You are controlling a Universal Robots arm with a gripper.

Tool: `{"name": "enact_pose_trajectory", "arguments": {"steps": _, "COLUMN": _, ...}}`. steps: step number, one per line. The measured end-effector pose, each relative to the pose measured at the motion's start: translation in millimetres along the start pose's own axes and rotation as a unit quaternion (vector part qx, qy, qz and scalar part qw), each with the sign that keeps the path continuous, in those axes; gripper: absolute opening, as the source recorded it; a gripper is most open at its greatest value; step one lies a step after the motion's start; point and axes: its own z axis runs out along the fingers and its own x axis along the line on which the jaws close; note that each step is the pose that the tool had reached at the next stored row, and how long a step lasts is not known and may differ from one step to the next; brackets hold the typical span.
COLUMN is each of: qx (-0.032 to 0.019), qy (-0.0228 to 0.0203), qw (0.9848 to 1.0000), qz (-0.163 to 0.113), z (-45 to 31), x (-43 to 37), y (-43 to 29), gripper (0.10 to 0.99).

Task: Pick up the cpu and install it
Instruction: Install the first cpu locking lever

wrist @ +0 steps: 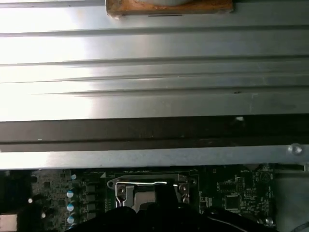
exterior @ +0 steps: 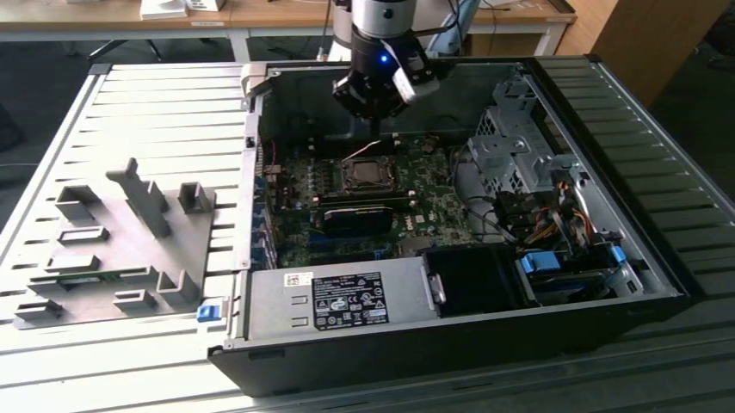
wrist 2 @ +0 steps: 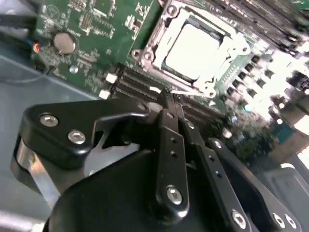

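Now the gripper [wrist 2: 170,98], pressed together empty, hovers beside the seated cpu [wrist 2: 193,48]; dropping could gouge its socket frame [wrist 2: 145,52].

Reads as smooth, pale satin metal on cpu [wrist 2: 193,48]; matt black on fingers [wrist 2: 170,140]; ribbed, semi-glossy metal across bench [exterior: 150,112]; matt grey plastic blocks [exterior: 195,198].

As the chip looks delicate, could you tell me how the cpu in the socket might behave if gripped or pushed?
The cpu is flat with a metal top, so probably stiff and light. Its smooth silvery face may be slippery. Seated within the socket frame, it likely won't slide if pushed.
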Motion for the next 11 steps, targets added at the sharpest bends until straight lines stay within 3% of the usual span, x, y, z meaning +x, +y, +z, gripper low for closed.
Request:
{"name": "enact_pose_trajectory", "arguments": {"steps": 2, "qx": 0.0002, "qy": 0.0001, "qw": 1.0000, "qz": 0.000, "z": -8.8, "x": 0.0, "y": 0.3, "gripper": 0.106}}
{"name": "enact_pose_trajectory", "arguments": {"steps": 7, "qx": 0.0001, "qy": 0.0001, "qw": 1.0000, "qz": 0.000, "z": -10.2, "x": 0.1, "y": 0.1, "gripper": 0.106}}
{"name": "enact_pose_trajectory", "arguments": {"steps": 11, "qx": -0.0002, "qy": -0.0004, "qw": 1.0000, "qz": 0.001, "z": -17.9, "x": 4.9, "y": -6.6, "gripper": 0.106}}
